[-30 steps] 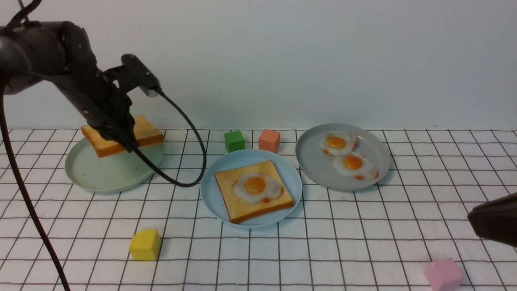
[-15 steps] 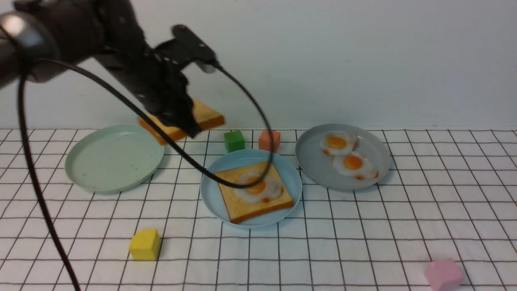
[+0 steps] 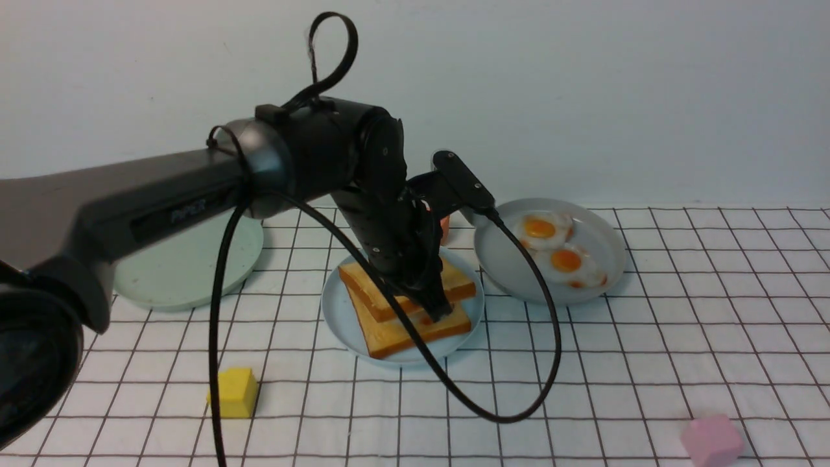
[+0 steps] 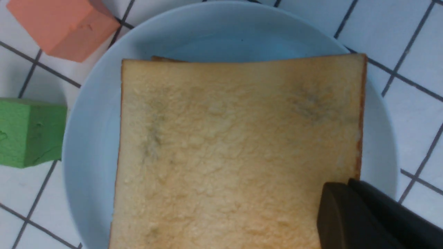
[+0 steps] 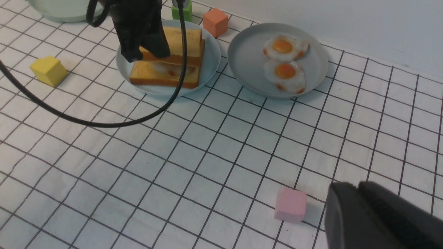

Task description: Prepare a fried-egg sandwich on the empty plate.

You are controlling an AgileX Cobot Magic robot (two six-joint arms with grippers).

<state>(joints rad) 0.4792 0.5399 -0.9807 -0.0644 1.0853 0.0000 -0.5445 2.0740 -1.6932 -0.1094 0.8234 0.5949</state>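
On the middle plate [image 3: 336, 311], top toast [image 3: 363, 280] is above bottom toast [image 3: 389, 334]; 2 eggs [image 3: 566, 261] on the right plate [image 3: 603, 243].

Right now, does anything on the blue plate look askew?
Yes. The top toast, held by the left gripper, is offset backward from the bottom toast, not squared over it, so the egg shows in front.

Golden-brown toast [image 3: 363, 282] (darker orange crust); light blue plate [image 3: 334, 305]. Grey plate [image 3: 613, 250], white eggs [image 3: 567, 263] with orange yolks. Pale green plate [image 3: 181, 279]. White cloth [image 3: 648, 363], dark grid. Yellow cube [image 3: 235, 392], pink cube [image 3: 712, 441], green cube [image 4: 27, 131], salmon cube [image 4: 62, 24].
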